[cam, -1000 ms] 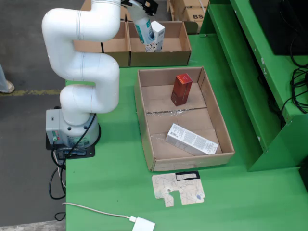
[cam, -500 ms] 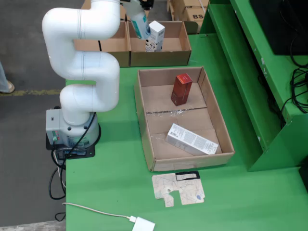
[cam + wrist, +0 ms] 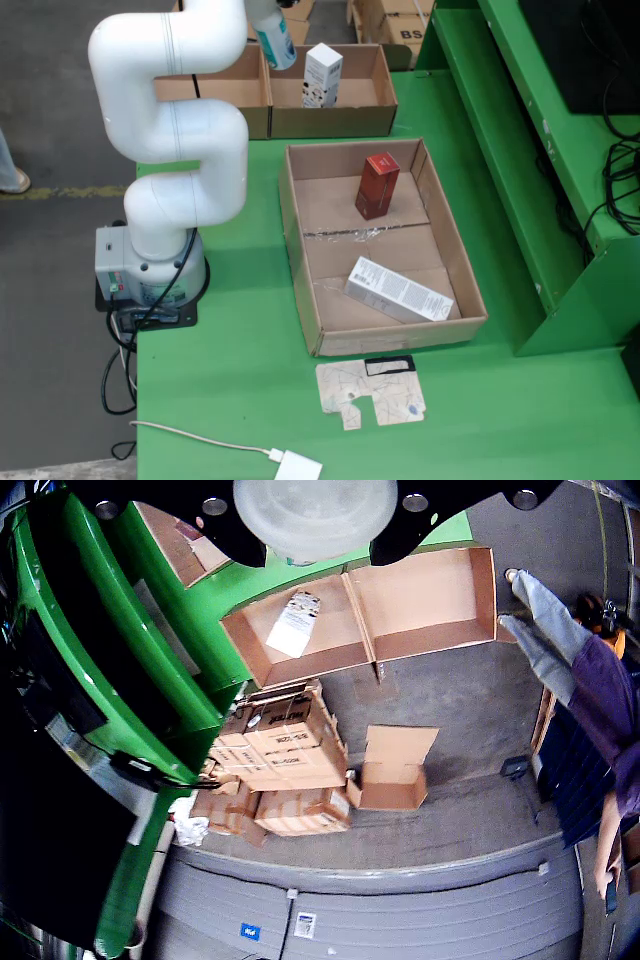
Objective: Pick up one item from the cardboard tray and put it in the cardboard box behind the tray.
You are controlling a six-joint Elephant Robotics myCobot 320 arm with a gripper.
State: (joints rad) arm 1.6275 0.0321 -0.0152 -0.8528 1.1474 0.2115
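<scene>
The pincer (image 3: 316, 520) is seen in the riding view as two black fingers at the top edge, on either side of the pale round end of a bottle-like item, and in the still view it is cut off by the top edge. A white and teal bottle-like item (image 3: 272, 35) is seen at the arm's end in the still view, hanging over the cardboard box (image 3: 350, 115), but the grip itself is out of sight there. The box is set behind the cardboard tray (image 3: 325, 330) and is divided into two compartments; a white carton (image 3: 322, 75) is stood upright in the right one as the still view shows it. In the tray a red carton (image 3: 377, 185) is stood upright near the far wall, and a white carton lying flat (image 3: 397, 290) is placed near the front wall, well apart from the red one. The green table (image 3: 230, 400) carries the tray, the box, a torn piece of card (image 3: 372, 392) just before the tray, and a white cable with adapter (image 3: 295, 465) at the front edge. The white arm (image 3: 170, 130) is mounted at the table's left side. A grey concrete floor (image 3: 50, 250) is seen beyond, and stacked cardboard cartons (image 3: 285, 770) are shown in the riding view.
</scene>
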